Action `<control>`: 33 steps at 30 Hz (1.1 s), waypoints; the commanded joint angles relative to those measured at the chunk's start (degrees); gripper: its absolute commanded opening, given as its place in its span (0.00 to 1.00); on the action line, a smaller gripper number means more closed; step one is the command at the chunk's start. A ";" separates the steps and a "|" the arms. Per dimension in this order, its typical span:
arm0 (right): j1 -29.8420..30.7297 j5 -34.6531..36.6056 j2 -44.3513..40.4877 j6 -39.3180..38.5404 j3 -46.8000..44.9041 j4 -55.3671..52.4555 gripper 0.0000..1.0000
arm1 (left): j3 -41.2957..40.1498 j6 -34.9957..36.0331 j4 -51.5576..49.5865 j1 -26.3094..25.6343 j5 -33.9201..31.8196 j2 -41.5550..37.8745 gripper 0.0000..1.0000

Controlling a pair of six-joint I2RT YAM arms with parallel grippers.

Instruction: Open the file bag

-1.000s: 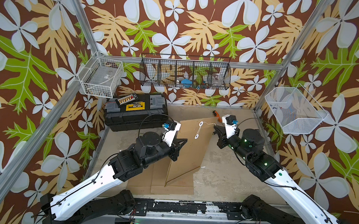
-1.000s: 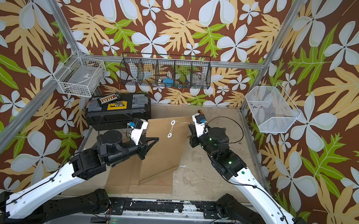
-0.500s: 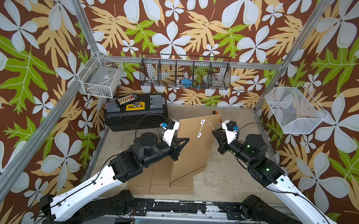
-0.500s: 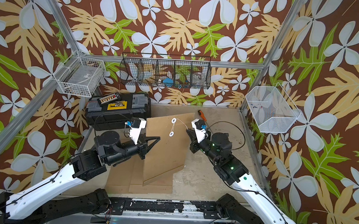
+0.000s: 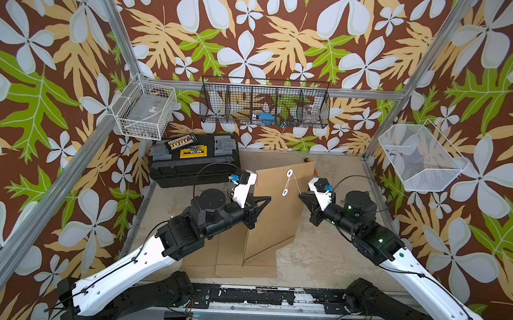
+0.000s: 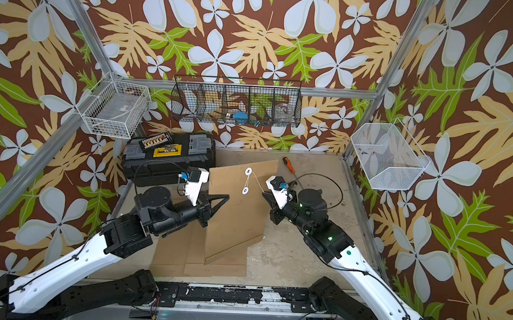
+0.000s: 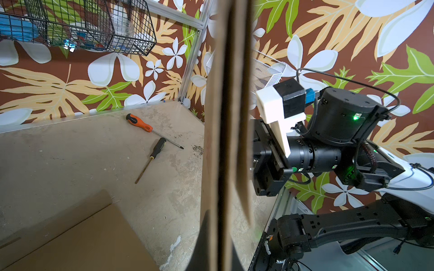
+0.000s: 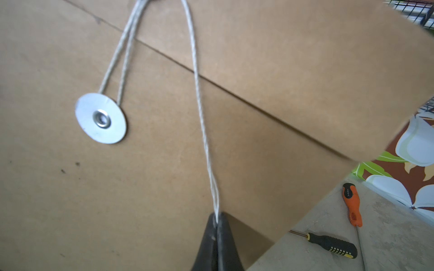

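Surfaces noted. The file bag (image 5: 276, 215) is brown kraft paper, matt and smooth, with a few dark specks. Its string (image 8: 199, 93) is white twisted fibre, slightly fuzzy. The disc (image 8: 114, 131) looks like white card with a dull sheen, and the eyelet (image 8: 101, 119) is shiny metal. The table (image 7: 70, 152) is beige, rough, scuffed and stained. The orange screwdriver (image 7: 138, 122) has a plastic handle and a bright metal shaft. The toolbox (image 5: 189, 169) is matt black plastic. The black basket (image 5: 240, 100) is wire mesh.

Both top views look steeply down on the whole table (image 5: 319, 258). The wrist cameras sit close against the file bag (image 7: 225, 117), both catching the orange screwdriver (image 8: 351, 204).

Upright file bag (image 5: 276, 215) splits workspace; toolbox (image 5: 194, 164) blocks back-left; open floor (image 5: 319, 252) front-right.
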 commanded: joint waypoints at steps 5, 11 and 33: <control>0.13 -2.26 0.43 -2.75 0.77 -3.34 0.00 | 0.14 -0.08 2.28 0.10 0.11 -0.11 0.00; 0.10 -3.48 1.39 -4.16 1.05 -5.13 0.00 | -0.01 0.01 2.37 0.04 -0.62 -0.30 0.00; 0.14 -0.35 3.03 -1.78 0.49 -6.74 0.00 | 6.13 0.11 -0.11 5.88 1.90 1.09 0.00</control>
